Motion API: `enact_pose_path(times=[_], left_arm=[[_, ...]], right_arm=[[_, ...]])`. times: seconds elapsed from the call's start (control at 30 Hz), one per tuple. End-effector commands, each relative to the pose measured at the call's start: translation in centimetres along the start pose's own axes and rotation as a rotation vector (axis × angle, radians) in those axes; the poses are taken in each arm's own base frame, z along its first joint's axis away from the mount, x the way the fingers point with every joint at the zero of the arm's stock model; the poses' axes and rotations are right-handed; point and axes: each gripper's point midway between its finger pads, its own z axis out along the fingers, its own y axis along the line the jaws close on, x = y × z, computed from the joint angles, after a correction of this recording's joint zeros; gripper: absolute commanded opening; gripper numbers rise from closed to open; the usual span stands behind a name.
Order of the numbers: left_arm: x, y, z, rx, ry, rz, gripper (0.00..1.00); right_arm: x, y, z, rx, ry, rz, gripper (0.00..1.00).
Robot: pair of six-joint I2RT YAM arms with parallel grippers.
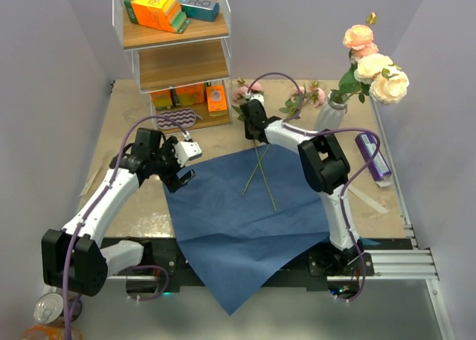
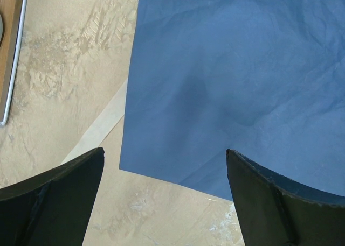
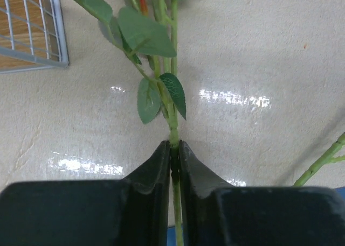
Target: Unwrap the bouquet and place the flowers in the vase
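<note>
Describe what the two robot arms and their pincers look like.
Both the left arm and the right arm have smooth white links joined by chunky black joint housings. A thin purple cable loops along each one. The left pincer and the right pincer have matte black, wedge-shaped fingers. No markings are visible.

Matt, creased blue paper [image 2: 232, 68] on a glossy stone-look tabletop [image 2: 59, 79] — white wire rack [image 3: 60, 25], wooden shelves [image 1: 182, 68].

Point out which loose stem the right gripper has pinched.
The leafy stem running toward the wire shelf, shut in the right gripper; the other loose stem lies free to its right.
</note>
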Motion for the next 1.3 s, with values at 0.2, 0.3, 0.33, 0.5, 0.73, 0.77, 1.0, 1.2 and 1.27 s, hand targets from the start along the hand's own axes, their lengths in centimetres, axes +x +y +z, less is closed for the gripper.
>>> enact_pose_path(times=[0.2,0.3,0.33,0.5,0.73,0.77,1.0,1.2,1.27], left_arm=[[-0.6,0.7,-0.3,-0.03,-0.027,0.02,1.0],[-0.7,0.8,-0.2,-0.032,-0.03,0.015,1.0],[-0.6,0.8,-0.2,-0.03,-0.028,0.011,1.0],[-0.8,1.0,0.0,-0.029,-0.025,-0.002,1.0],[-1.0,0.8,-0.1,-0.021,-0.034,0.002,1.0],[-1.1,0.8,-0.2,-0.024,-0.037,0.003,1.0],[-0.7,0.0,-0.1,0.01,-0.032,0.008,1.0],[-1.7,0.8,-0.4,-0.029,-0.072,0.015,1.0],[-2.1,0.8,-0.3,-0.016,-0.078,0.012,1.0]], right_arm=[[-6.2,-0.1,-5.9,-0.036,-0.151,0.038,0.0],[-7.2,-0.3,-8.1,-0.057,-0.24,0.029,0.0],[-9.6,-0.1,-10.6,-0.09,-0.329,0.053,0.0],[-11.9,-0.4,-16.7,-0.144,-0.506,0.034,0.0],[-18.4,-2.1,-28.3,-0.14,-0.801,-0.029,0.0],[-19.9,-2.8,-30.6,-0.126,-0.86,-0.043,0.0],[-29.0,-7.9,-40.8,0.184,-1.24,-0.103,0.0],[-31.9,-12.7,-45.6,0.464,-1.463,-0.03,0.0],[-32.1,-13.2,-45.7,0.553,-1.478,-0.062,0.0]])
